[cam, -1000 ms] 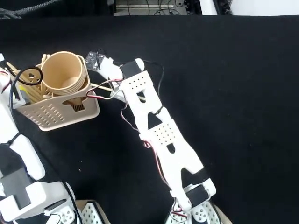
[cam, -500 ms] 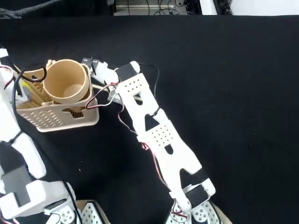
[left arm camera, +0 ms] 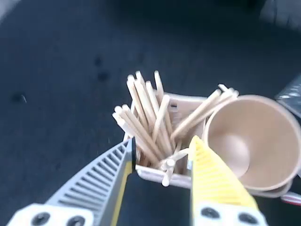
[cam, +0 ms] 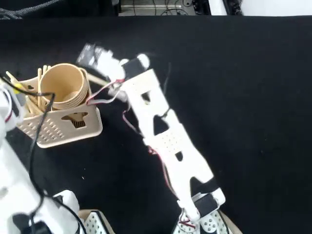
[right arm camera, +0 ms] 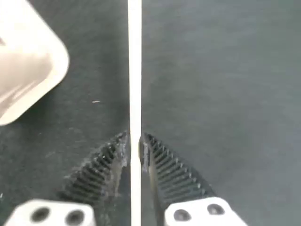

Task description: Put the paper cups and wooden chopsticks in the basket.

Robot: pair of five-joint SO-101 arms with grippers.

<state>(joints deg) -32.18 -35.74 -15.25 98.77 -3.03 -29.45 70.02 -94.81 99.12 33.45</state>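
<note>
Right gripper (right arm camera: 134, 140) around 1 chopstick (right arm camera: 135, 56), near 1 basket (cam: 63, 127)

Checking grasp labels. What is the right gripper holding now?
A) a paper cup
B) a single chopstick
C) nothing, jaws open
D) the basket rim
B: in the right wrist view the right gripper is shut on one chopstick, which runs straight out between its toothed jaws over the black table.
</note>
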